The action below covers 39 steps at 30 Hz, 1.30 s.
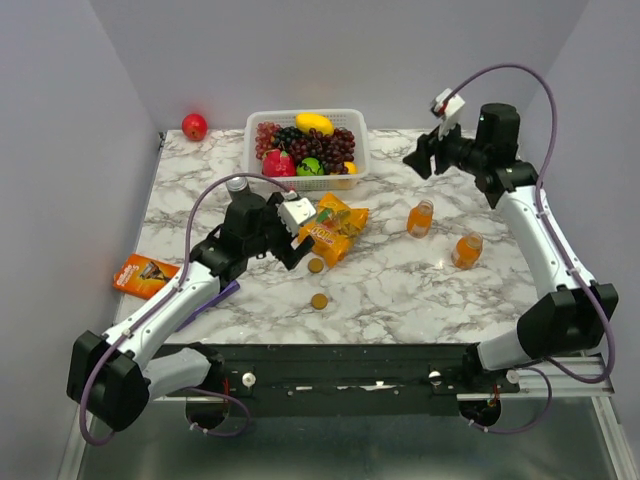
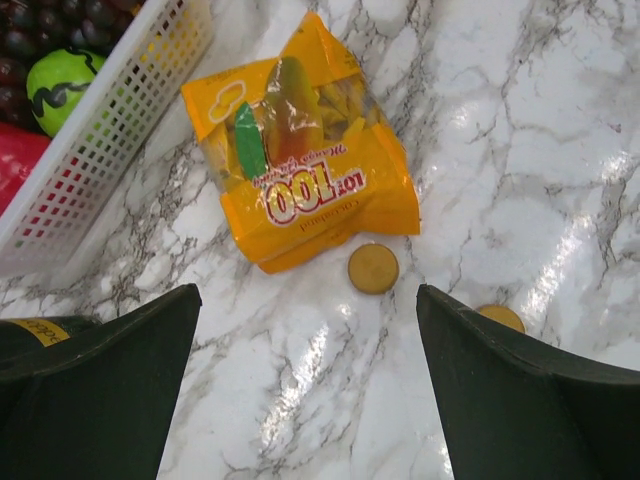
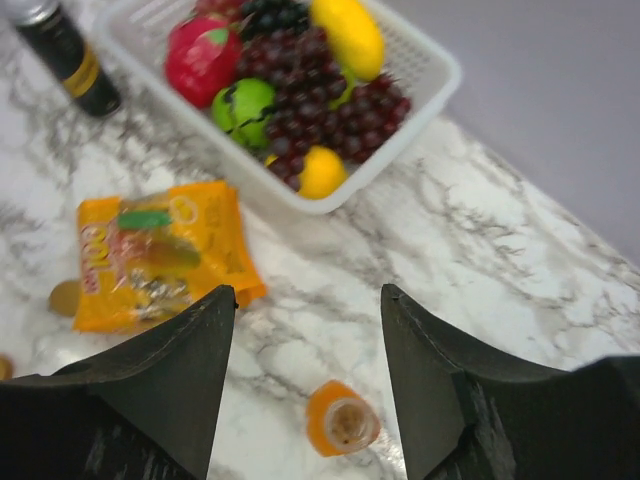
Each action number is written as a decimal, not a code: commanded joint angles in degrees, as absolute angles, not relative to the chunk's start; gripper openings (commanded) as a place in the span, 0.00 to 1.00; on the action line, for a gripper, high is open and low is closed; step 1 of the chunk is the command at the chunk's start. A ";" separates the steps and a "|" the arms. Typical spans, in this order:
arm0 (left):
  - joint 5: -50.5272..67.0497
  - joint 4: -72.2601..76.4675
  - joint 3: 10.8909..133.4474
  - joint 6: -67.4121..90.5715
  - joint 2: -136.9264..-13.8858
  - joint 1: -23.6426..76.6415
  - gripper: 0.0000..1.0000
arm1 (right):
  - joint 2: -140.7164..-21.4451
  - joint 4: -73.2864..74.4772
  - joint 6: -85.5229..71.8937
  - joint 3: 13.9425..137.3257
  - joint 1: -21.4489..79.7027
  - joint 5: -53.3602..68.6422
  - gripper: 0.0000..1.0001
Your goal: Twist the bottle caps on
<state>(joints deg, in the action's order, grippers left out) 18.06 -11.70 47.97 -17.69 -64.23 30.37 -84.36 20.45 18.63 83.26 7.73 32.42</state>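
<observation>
Two golden-orange bottle caps lie flat on the marble, one [image 1: 316, 265] just below the snack bag and one [image 1: 319, 300] nearer the front. My left gripper [image 1: 298, 250] hovers open beside them. In the left wrist view the near cap [image 2: 373, 268] lies ahead of the gripper [image 2: 308, 295], and the other cap [image 2: 499, 317] peeks out behind the right finger. Two uncapped orange bottles [image 1: 421, 217] [image 1: 467, 250] stand at the right. My right gripper [image 1: 420, 160] is raised behind them, open and empty [image 3: 308, 292]. One bottle [image 3: 342, 420] shows below it, mouth up.
A yellow snack bag [image 1: 333, 228] lies mid-table next to the caps. A white basket [image 1: 356, 165] of fruit stands at the back, with a red apple [image 1: 194, 126] to its left. A dark can [image 3: 68, 50] stands near the basket. An orange packet [image 1: 145, 275] lies at the left edge.
</observation>
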 commanded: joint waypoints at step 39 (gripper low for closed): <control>27.95 -22.59 44.21 -21.36 -58.97 26.28 0.99 | -98.96 42.36 30.76 83.32 12.84 6.41 0.62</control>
